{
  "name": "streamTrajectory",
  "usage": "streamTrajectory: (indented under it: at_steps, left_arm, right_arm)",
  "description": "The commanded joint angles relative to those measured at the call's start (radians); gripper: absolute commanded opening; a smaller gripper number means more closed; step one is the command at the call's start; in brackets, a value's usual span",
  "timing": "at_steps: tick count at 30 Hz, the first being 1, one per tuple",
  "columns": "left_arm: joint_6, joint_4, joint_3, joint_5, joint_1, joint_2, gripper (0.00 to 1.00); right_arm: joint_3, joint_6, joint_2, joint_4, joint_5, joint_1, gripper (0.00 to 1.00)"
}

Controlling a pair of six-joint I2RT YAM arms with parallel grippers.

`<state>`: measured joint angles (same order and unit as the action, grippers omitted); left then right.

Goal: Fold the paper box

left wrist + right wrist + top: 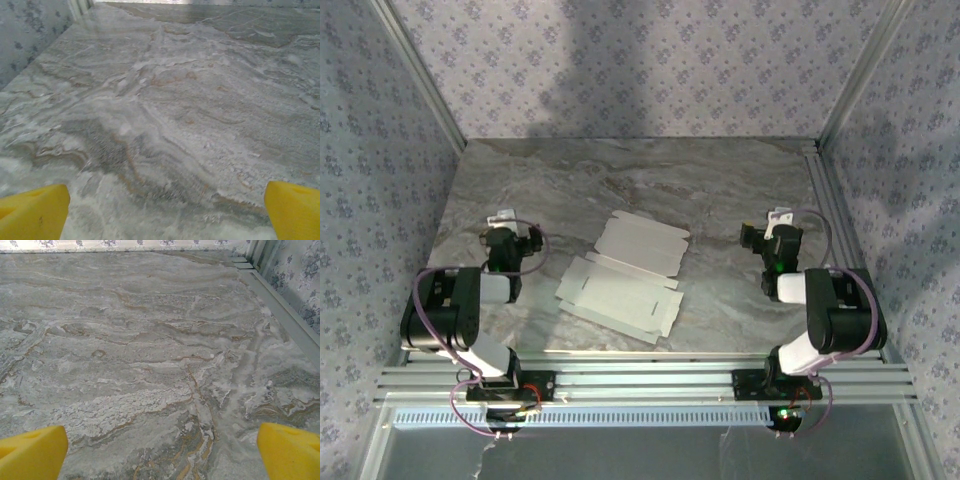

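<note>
Lying flat and unfolded, the white thin-cardboard paper box blank (pixel 625 275) rests mid-way on the grey marbled table (pixel 720 185), between the left gripper (pixel 164 211) and right gripper (pixel 161 451), both spread wide, empty.

Your left arm (pixel 450 310) sits folded at about 8 o'clock in the overhead view, elbow tucked back above its base and wrist reaching toward 12. The left gripper (pixel 508 222) is held low with its jaws spread wide and nothing between its yellow fingers (pixel 35 212). Your right arm (pixel 835 312) mirrors that pose at about 4 o'clock, and the right gripper (pixel 778 220) also aims toward 12, jaws just as wide and empty.
</note>
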<state>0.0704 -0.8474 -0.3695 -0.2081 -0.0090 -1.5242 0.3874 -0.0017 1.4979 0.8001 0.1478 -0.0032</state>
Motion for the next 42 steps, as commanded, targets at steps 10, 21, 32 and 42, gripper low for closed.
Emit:
streamTrajectory:
  at_steps: [10, 21, 32, 42]
  left_arm:
    - [0.784, 1.145, -0.49, -0.089, -0.001, 0.392, 1.0]
    - [0.916, 1.718, -0.449, 0.432, -0.244, 0.467, 0.63]
    - [1.254, 1.417, -0.038, 0.704, -0.276, 0.753, 0.57]
    - [1.42, 1.09, 0.064, 0.69, -0.33, 0.646, 0.46]
  right_arm:
    - [0.671, 0.79, -0.422, -1.387, 0.065, 0.036, 0.91]
    - [0.638, 0.589, -0.291, -1.475, -0.262, 0.664, 0.59]
    - [0.505, 0.622, -0.203, -1.454, -0.451, 0.617, 0.6]
    - [0.347, 0.729, -0.245, -1.316, -0.625, 0.462, 0.6]
